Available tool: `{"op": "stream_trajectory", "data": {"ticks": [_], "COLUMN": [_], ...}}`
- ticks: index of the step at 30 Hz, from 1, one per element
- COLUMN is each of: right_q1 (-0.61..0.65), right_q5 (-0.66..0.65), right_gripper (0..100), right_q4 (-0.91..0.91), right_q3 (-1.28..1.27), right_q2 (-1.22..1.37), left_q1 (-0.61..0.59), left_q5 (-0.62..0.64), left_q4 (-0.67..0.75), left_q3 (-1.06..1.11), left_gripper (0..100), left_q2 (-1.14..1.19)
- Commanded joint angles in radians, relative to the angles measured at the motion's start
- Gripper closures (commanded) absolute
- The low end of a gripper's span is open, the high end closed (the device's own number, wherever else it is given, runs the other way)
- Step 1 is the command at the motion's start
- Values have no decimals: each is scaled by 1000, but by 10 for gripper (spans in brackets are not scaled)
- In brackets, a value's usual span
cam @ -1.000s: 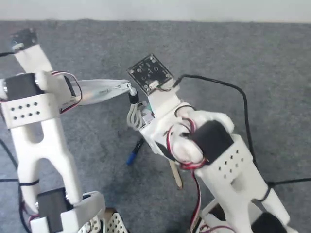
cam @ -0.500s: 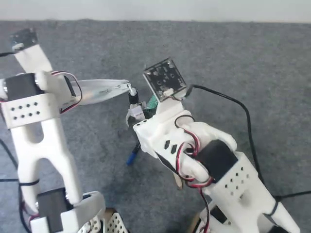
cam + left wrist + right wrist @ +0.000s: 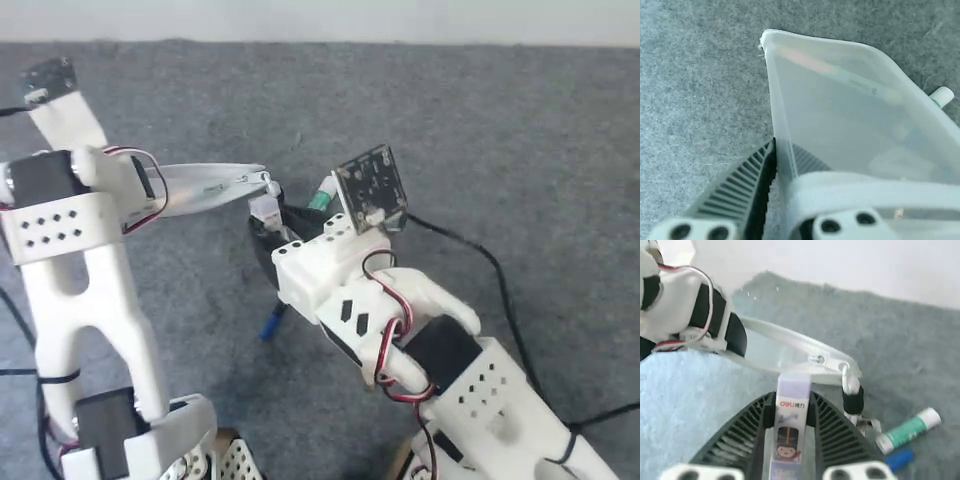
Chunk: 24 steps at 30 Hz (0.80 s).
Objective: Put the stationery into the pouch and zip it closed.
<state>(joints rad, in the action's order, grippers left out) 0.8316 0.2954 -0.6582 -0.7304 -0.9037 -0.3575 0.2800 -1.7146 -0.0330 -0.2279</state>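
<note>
Now the right gripper (image 3: pixel 790 407) pinches a white eraser (image 3: pixel 789 437), pouch (image 3: pixel 785 345) mouth just ahead; left gripper (image 3: pixel 782 157) clamps the pouch's edge.

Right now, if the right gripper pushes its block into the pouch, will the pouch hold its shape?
Probably not: the pouch looks like thin translucent film, so likely floppy. The left gripper pinches one end only, so the block may just swing the free end away.

One pouch (image 3: pixel 850 125), one eraser (image 3: pixel 790 425), one glue stick (image 3: pixel 908 429), one blue pen (image 3: pixel 272 322)
</note>
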Motion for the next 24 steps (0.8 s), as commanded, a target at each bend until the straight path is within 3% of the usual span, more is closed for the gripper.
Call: {"op": "stream_trajectory", "data": {"ticks": [1, 7, 24], "right_q1": [8, 8, 8], "right_q5": [6, 6, 8], "right_gripper": [992, 992, 992], "right_q4": [119, 151, 475], "right_q3": [-31, -41, -48], "right_q2": [-51, -42, 61], "left_q1": [8, 8, 8], "left_q5": [12, 12, 12], "left_q4": [12, 12, 14], "left_q3": [-7, -7, -8], "left_gripper": [989, 989, 989], "left_q2": [-8, -8, -8]}}
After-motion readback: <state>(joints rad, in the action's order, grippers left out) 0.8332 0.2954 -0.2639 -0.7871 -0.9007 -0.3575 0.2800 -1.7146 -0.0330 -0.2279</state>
